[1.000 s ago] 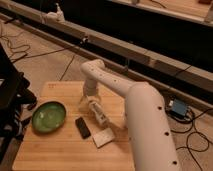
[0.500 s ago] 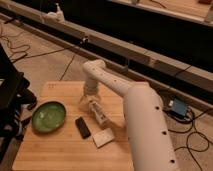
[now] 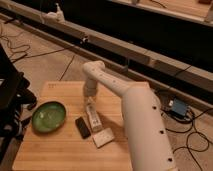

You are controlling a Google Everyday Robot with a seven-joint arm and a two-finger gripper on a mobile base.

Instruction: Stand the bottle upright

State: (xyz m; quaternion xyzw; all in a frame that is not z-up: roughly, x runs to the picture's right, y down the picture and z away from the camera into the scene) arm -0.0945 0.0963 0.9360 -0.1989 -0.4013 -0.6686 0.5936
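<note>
The slim white bottle [image 3: 93, 119] lies on its side on the wooden table [image 3: 55, 150], pointing roughly toward and away from the camera, just right of the black bar [image 3: 82, 127]. My gripper [image 3: 89, 102] hangs from the white arm [image 3: 135, 110] directly over the bottle's far end, very close to or touching it.
A green bowl [image 3: 49, 117] sits at the table's left. A flat white rectangular block [image 3: 103, 137] lies just in front of the bottle. Black equipment [image 3: 10, 95] stands off the left edge. Cables and a blue box [image 3: 179, 107] lie on the floor to the right.
The gripper has stayed over the bottle's far end; the bottle has turned, its near end swinging left and toward the camera; the bar, block and bowl have not visibly moved.
</note>
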